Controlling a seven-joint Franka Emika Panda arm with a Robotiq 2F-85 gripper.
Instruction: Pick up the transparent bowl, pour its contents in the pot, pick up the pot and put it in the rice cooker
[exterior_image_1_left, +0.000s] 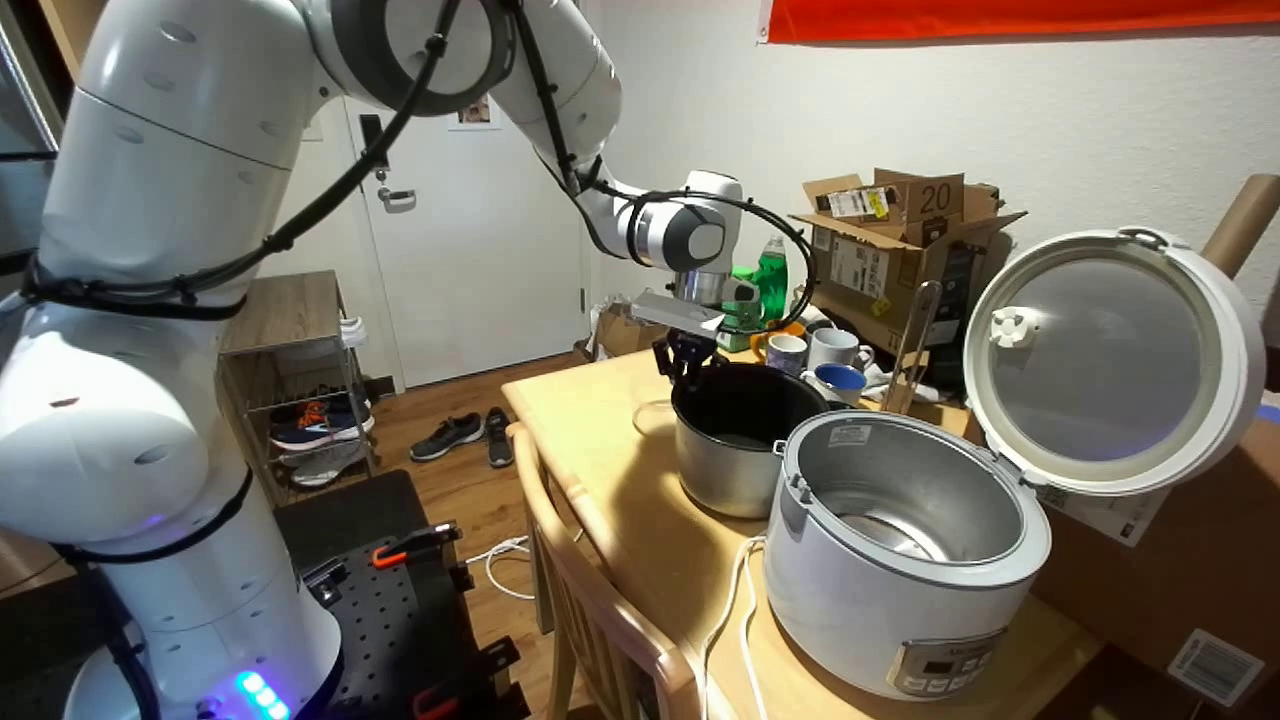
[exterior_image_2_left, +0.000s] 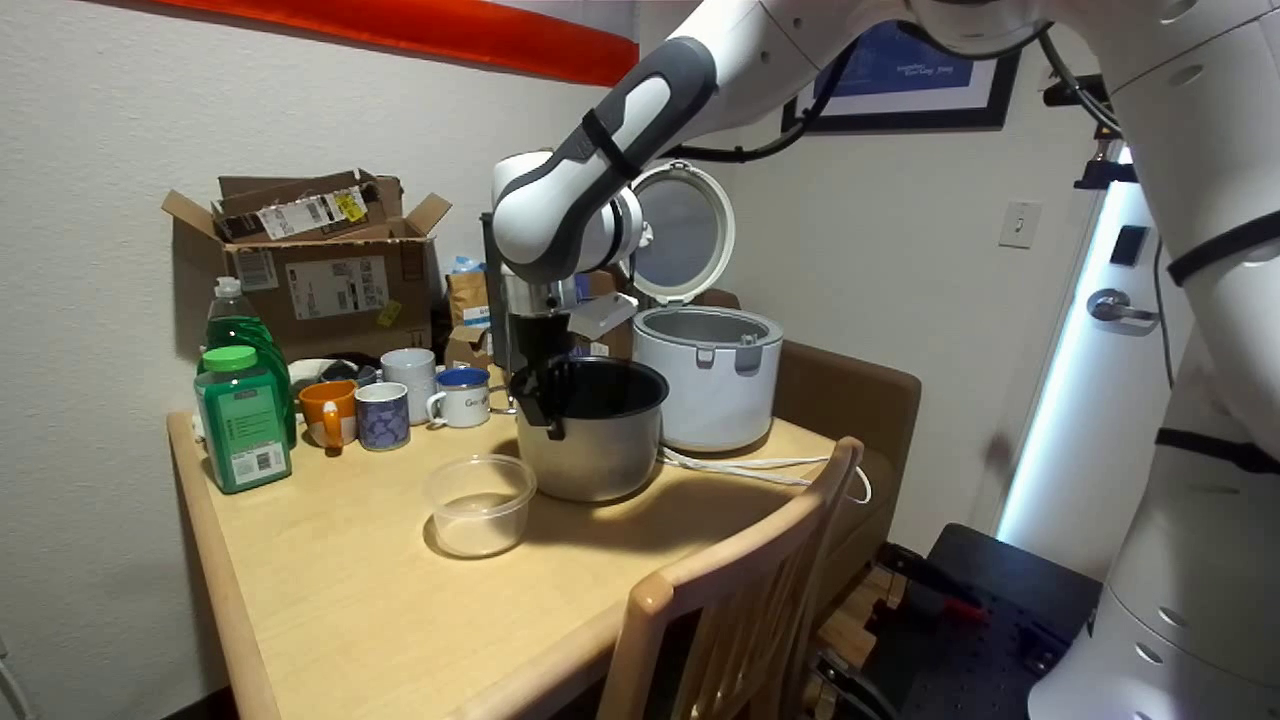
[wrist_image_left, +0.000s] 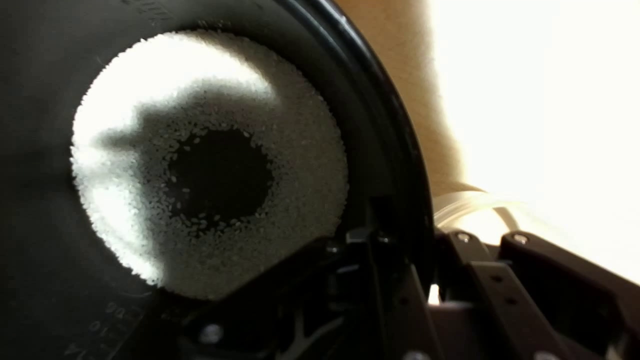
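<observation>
Our gripper (exterior_image_2_left: 553, 400) clasped the pot (exterior_image_2_left: 600, 455) by its rim, exact contact hard to see; we judged it stiff, slick and, with rice (wrist_image_left: 302, 162) inside, tilt-prone.

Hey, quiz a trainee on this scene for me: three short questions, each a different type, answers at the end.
1. How does the rice lie in the pot?
A) heaped in the centre
B) in a ring with a dark middle
C) all against one side
2. True or false: the lid of the rice cooker stands open.
3. Which part of the pot is the gripper closed on?

Key: 1. B. 2. True. 3. Its rim, with one jaw inside the pot and one outside.
</observation>
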